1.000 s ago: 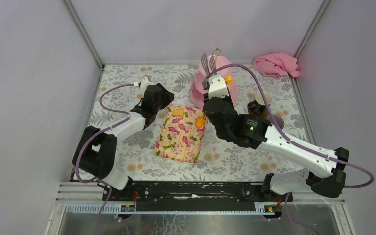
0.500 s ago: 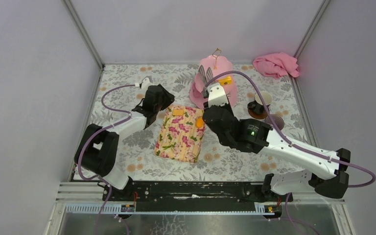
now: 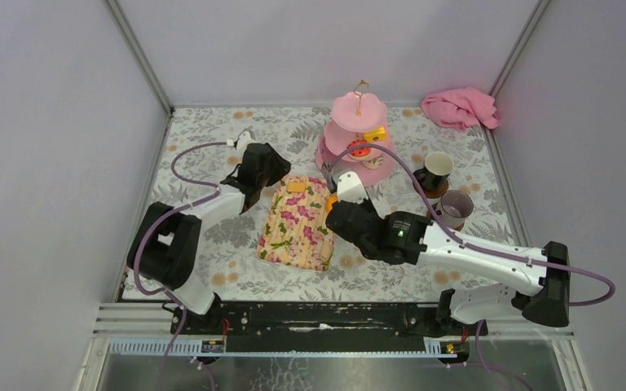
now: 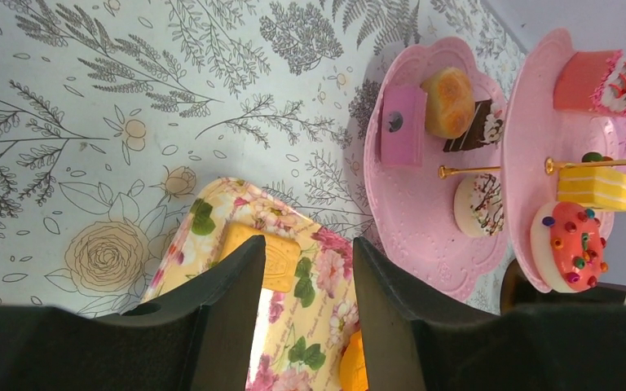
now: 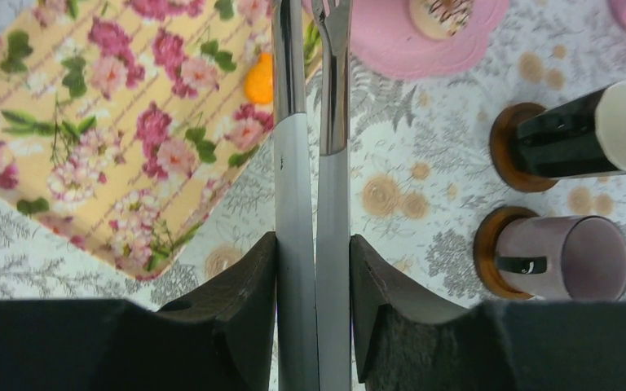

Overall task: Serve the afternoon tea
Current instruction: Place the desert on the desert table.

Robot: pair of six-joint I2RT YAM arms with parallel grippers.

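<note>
The pink three-tier stand (image 3: pixel 359 110) at the back holds several small cakes, among them a red iced one (image 4: pixel 575 244) and a yellow slice (image 4: pixel 593 187). On the floral tray (image 3: pixel 297 232) lie a yellow biscuit (image 4: pixel 275 259) and an orange cake (image 5: pixel 259 79). My right gripper (image 5: pixel 314 240) is shut on a pair of metal tongs (image 5: pixel 297 122), whose tips reach over the tray's far right corner by the orange cake. Over the tray's far left corner my left gripper (image 4: pixel 306 244) is open and holds nothing. A black mug (image 3: pixel 436 169) and a grey mug (image 3: pixel 455 208) stand on coasters to the right.
A pink cloth (image 3: pixel 459 108) lies bunched in the back right corner. Grey walls and metal frame posts close the floral table on three sides. The right arm's forearm stretches across the table in front of the mugs.
My right arm has drawn the tongs back from the stand toward the tray, so the stand's tiers now show. The left arm has barely moved.
</note>
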